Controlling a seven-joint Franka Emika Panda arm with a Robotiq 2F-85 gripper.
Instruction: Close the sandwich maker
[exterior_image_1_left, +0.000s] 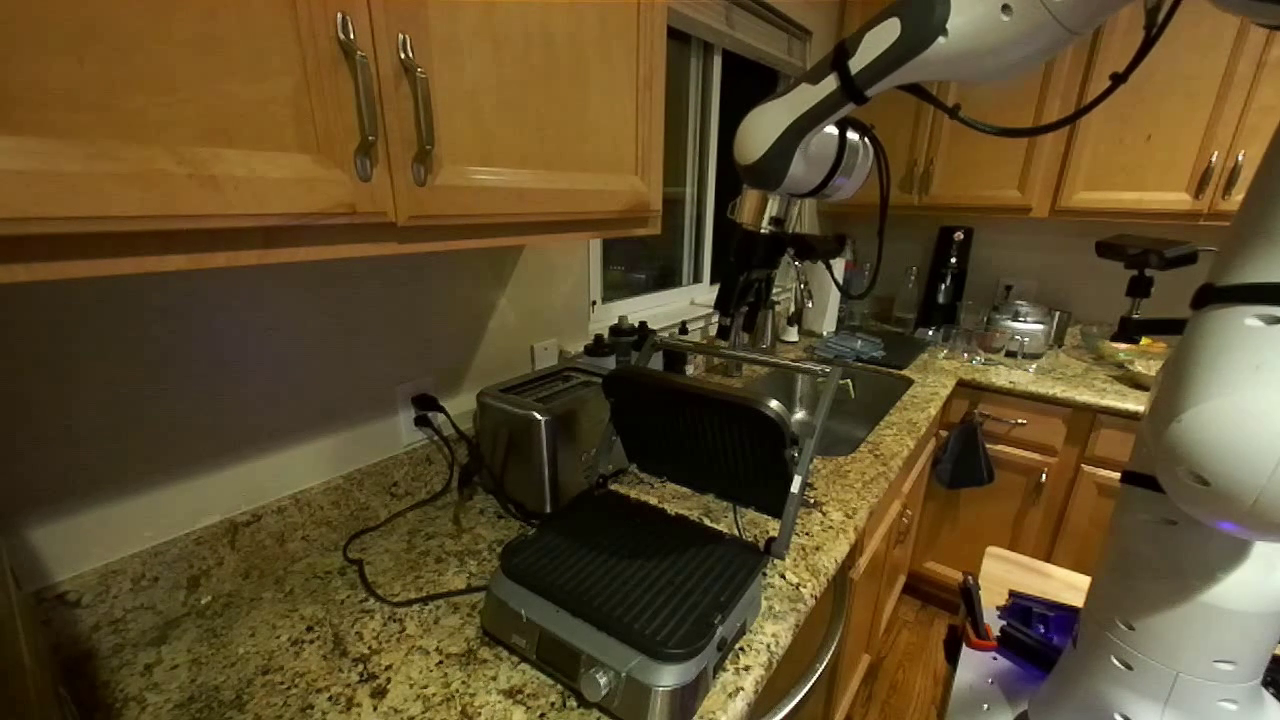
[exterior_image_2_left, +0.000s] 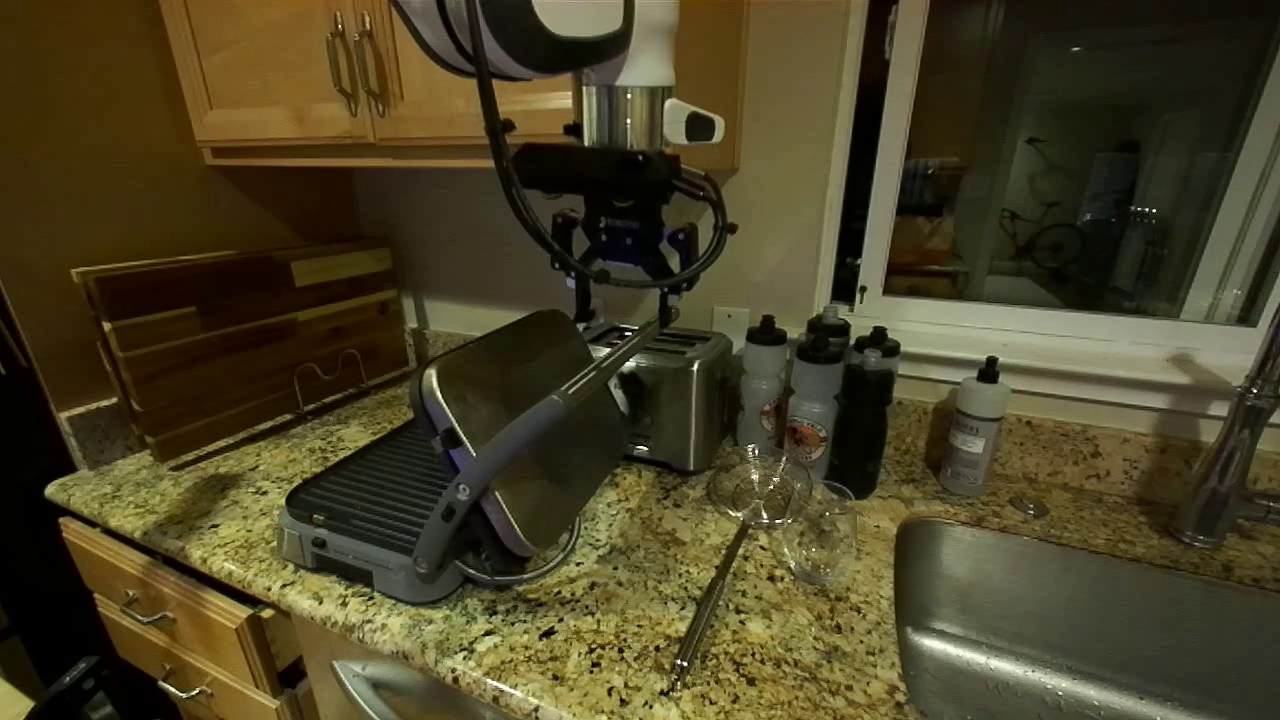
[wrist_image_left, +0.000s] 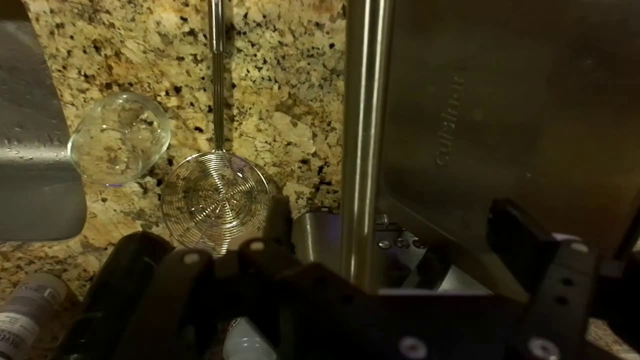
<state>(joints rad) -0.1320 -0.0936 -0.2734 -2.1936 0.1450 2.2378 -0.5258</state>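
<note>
gripper spread, sandwich maker agape, near counter edge

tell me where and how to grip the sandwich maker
Probably by the handle bar at the top of the raised lid, coming down from above so the jaws straddle it. The bar is slim, straight and stands off the lid; in the wrist view it appears between the jaws of the open gripper.

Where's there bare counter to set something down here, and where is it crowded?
Bare counter lies between the sandwich maker and the cutting board, edged by a black cord, and between the handle end of the wire skimmer and the sink. Crowded: toaster and bottles stand close together, with the clear glass and skimmer's head in front.
</note>
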